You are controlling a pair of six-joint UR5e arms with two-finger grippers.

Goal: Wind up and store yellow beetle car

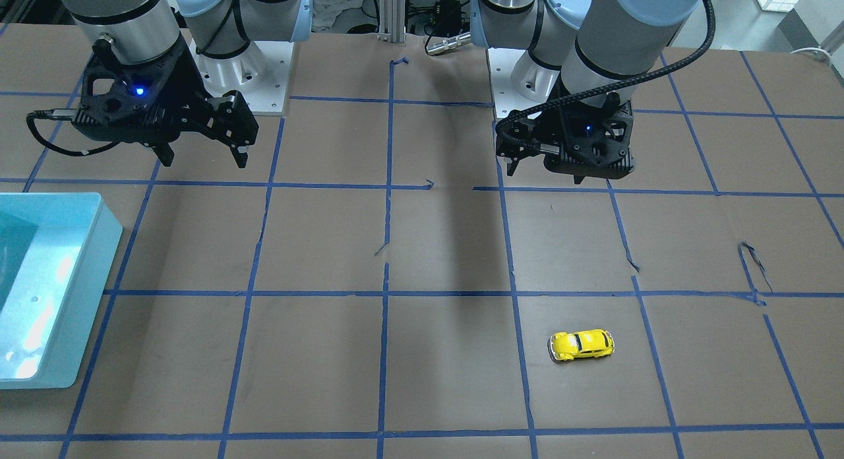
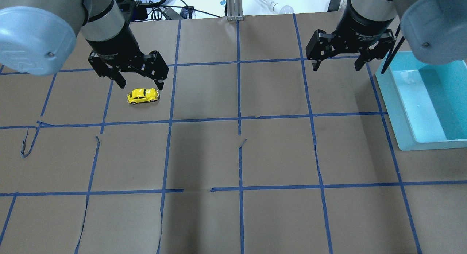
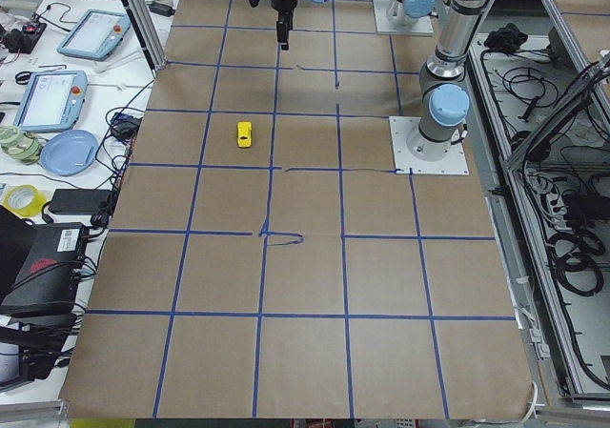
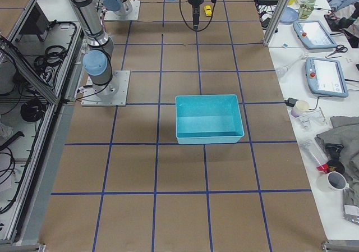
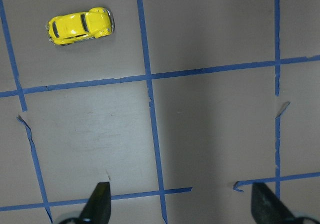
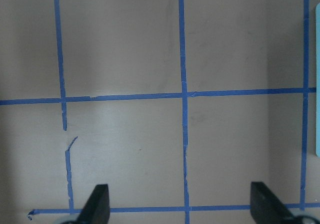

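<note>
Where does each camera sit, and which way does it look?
Overhead: behind the robot, looking forward and down; both arms, left tool, right tool.
Front-facing: across the table, facing the robot; both arms.
Left exterior: table end, looking along it; both arms.
Right exterior: opposite end; both arms, teal bin.
Left wrist: looking down; own fingertips, yellow beetle car.
Right wrist: looking down; own fingertips.
Shared: overhead and front-facing both show car, bin.

Left claw (image 3: 283, 30) hangs above the blue-taped brown surface (image 3: 305, 275), pointing down; it is open. Yellow beetle car (image 3: 244, 134) sits on the surface, clear of claw, on claw's side away from arm base (image 3: 429, 152).
</note>
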